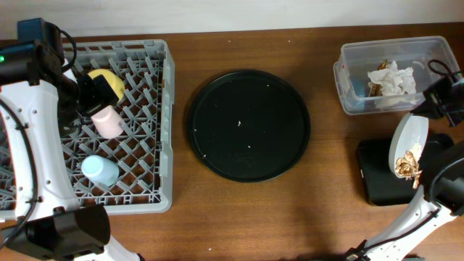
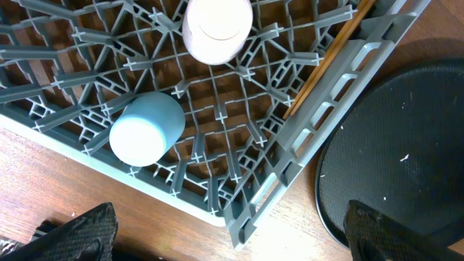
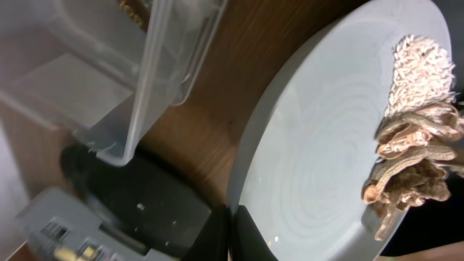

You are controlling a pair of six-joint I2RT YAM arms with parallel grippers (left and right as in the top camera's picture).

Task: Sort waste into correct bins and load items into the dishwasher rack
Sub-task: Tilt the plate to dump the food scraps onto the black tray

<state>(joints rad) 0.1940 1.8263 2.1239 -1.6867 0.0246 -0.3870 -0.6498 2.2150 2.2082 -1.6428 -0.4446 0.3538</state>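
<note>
Dish (image 1: 406, 141): grey-green, tipped steeply on edge above the black rectangular base, near the clear tub (image 1: 348, 69).
Scraps (image 3: 417, 152): rice and brown bits bunched against one edge of the dish.
Right gripper (image 3: 230, 232): pinched tight on the dish rim.
Left gripper (image 2: 232, 239): jaws spread wide, holding nothing, above the rack (image 1: 165, 109).
Rack contents: yellow bowl (image 1: 109, 78), pink cup (image 1: 107, 121), blue cup (image 1: 100, 171), chopsticks (image 2: 326, 61).
Tub contents: white napkin (image 1: 391, 76).
</note>
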